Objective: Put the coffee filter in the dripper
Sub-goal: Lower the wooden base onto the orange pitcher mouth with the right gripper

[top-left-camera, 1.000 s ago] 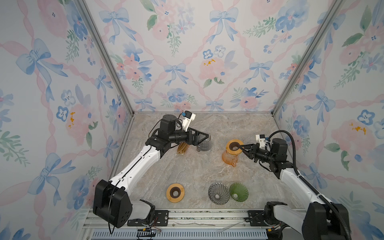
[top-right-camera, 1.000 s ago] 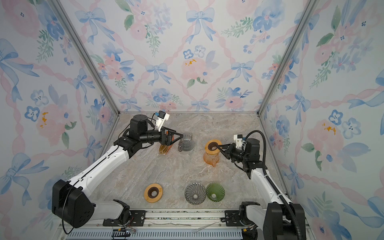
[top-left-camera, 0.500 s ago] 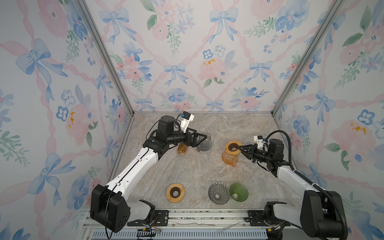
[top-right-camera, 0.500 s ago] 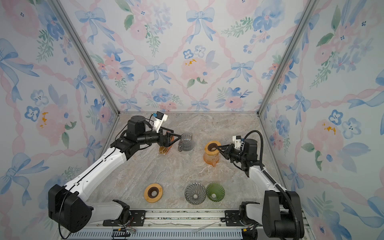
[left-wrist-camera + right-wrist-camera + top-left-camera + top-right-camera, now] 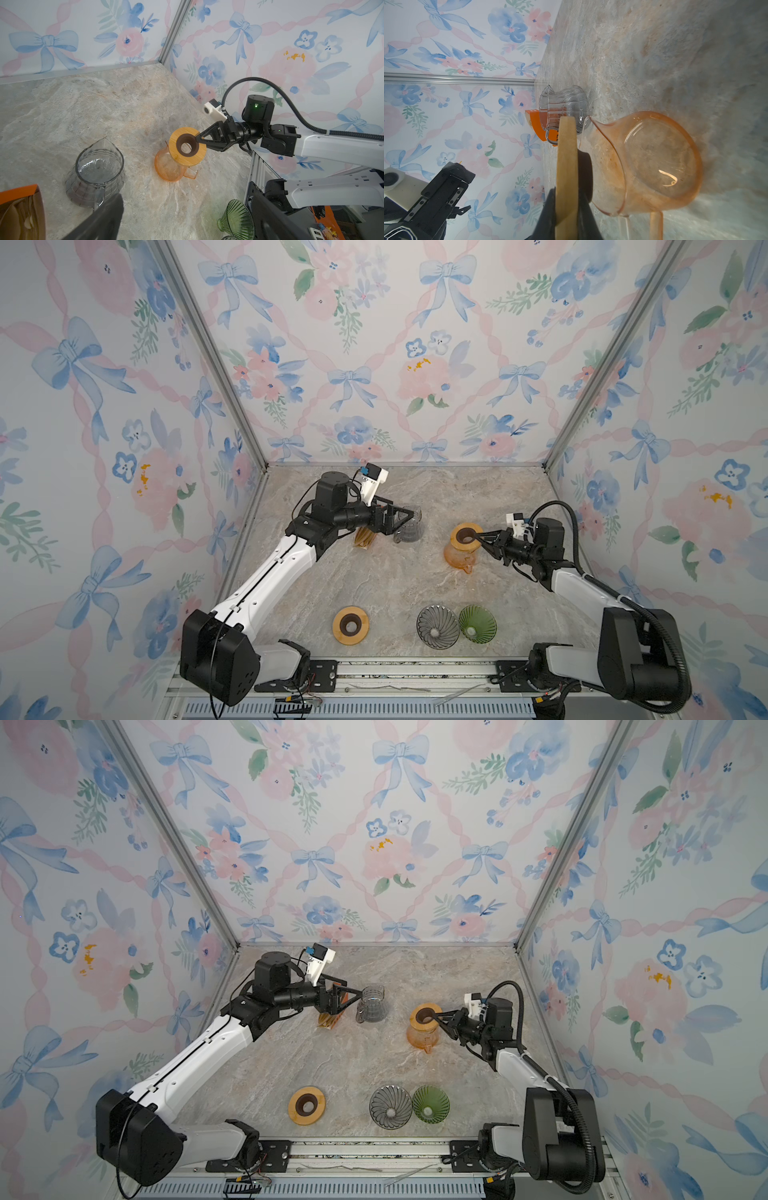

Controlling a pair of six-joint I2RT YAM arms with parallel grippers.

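Right claw point(image 5: 478, 536) gripped the ring point(image 5: 455, 535) at 2 o'clock; left claw point(image 5: 403, 519) gaped wide. Filters point(image 5: 365, 537) stood at 10 o'clock beside it: light, floppy paper, I judged; best pinched by 1 edge.

The filters point(image 5: 363, 537) are brown paper. They stand packed in an orange box point(image 5: 18, 191), a bit left of the middle in both top views, partly hidden. Low in the frame, right of the middle, sit a grey dripper point(image 5: 437, 626) and a green dripper point(image 5: 477, 623). Both are ribbed glass cones, wide mouth up, side by side, rims touching.
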